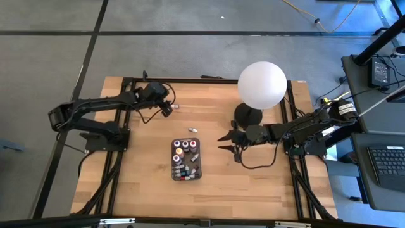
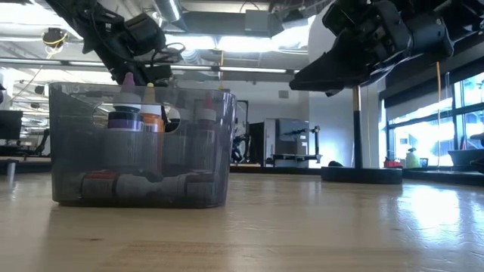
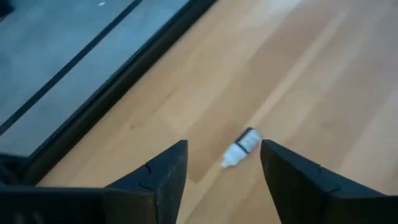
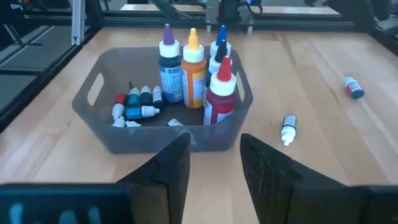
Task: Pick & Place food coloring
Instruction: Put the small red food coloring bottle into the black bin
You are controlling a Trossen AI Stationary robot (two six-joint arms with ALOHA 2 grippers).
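Observation:
A dark grey tray (image 1: 174,172) (image 4: 93,106) sits mid-table. It holds food coloring bottles: several stand upright (image 4: 193,65), and tinier ones lie on its floor (image 4: 134,102). Two small bottles lie on their sides on the wood. One (image 1: 193,130) (image 4: 288,129) is just beyond the tray's far side. The other (image 1: 177,106) (image 3: 241,148) is near the far edge. My left gripper (image 1: 167,109) (image 3: 224,146) is open and hovers just left of that far bottle, which shows between its fingers. My right gripper (image 1: 220,143) (image 4: 215,140) is open, right of the tray and pointing at it.
A big white globe lamp (image 1: 262,84) on a black base (image 1: 248,115) stands at the far right, close behind my right arm. Bare wood lies on the near side and to the left of the tray. Black frame rails (image 1: 120,158) run along both table sides.

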